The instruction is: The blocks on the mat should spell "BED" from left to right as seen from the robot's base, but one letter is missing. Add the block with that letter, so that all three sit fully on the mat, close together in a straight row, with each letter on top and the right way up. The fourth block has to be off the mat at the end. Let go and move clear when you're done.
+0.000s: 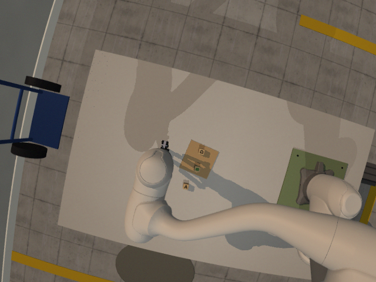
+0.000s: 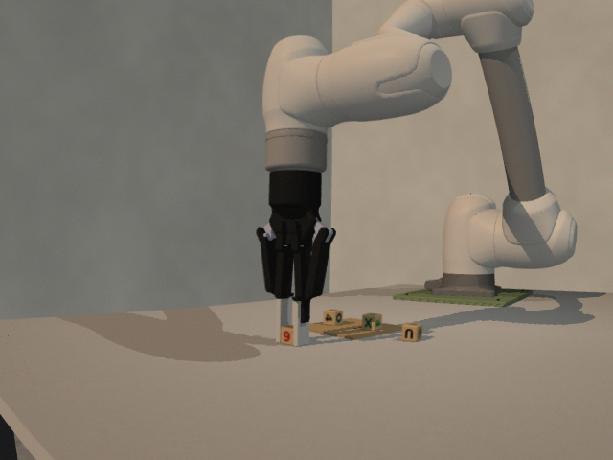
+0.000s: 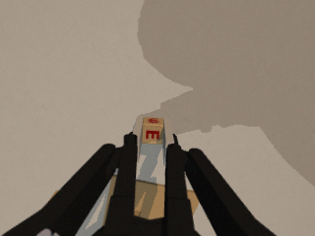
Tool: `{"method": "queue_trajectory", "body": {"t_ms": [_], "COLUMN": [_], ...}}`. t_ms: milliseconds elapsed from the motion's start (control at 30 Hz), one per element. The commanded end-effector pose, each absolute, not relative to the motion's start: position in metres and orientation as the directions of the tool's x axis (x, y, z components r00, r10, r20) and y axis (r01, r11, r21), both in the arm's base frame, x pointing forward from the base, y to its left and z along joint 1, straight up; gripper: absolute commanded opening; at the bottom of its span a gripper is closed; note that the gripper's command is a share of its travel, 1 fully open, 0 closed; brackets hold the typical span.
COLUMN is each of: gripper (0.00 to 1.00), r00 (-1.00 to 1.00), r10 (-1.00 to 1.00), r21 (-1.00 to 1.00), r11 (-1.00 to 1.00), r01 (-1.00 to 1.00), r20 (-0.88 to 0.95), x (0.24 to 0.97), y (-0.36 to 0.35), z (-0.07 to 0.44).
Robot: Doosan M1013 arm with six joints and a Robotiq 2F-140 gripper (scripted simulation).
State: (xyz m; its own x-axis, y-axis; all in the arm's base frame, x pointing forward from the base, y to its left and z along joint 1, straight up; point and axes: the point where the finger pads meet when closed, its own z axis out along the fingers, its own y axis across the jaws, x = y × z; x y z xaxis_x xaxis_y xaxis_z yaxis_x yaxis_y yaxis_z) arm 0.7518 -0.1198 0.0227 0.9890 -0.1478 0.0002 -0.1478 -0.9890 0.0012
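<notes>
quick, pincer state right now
Pincer: closed on the E block, which sits on the table beside the mat.

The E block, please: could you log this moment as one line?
phase: grasp | gripper: jaws shut on E block, on table | mat: D block, B block | A block: off mat
</notes>
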Motion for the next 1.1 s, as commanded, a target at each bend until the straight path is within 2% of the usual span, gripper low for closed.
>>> {"method": "queue_trajectory", "body": {"t_ms": [0,1067], "gripper": [0.13,0.13], "r00": [0.989,0.989], "r10": [-0.148,-0.148], "r21": [0.001,0.001], "r11": [-0.989,-0.989], "r01": [-0.148,-0.148], "r20": [0.0,0.0], "x": [0.7517,0.7517], "y": [-0.1197,-0.1197], "z": [0.0228,0.0323]}}
